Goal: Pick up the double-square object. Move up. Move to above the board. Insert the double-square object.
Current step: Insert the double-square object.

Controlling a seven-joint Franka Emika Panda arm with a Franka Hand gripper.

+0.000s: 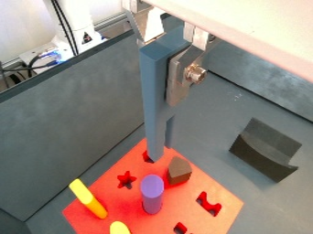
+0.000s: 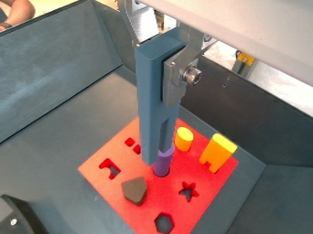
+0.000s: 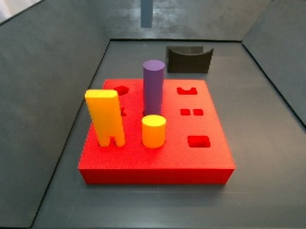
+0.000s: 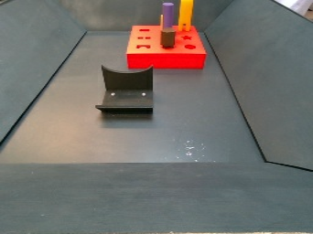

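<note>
My gripper [image 1: 164, 62] is shut on the top of the double-square object [image 1: 154, 101], a tall slate blue-grey prism that hangs upright with its two legs pointing down. It shows in both wrist views [image 2: 153, 110]. It is held high above the red board [image 1: 226, 187], clear of it. In a side view only its lower end [image 3: 147, 12] shows, far above the board [image 3: 156, 165]; the gripper is out of that view. The board [image 2: 104, 151] has several shaped holes. The board [image 4: 153, 60] stands at the far end in a side view.
On the board stand a purple cylinder [image 3: 153, 85], an orange-yellow two-legged block [image 3: 104, 116] and a yellow cylinder [image 3: 153, 131]. A dark grey piece [image 1: 178, 170] sits in one hole. The dark fixture [image 4: 126, 89] stands on the floor beside the board [image 3: 188, 59]. Grey walls surround the floor.
</note>
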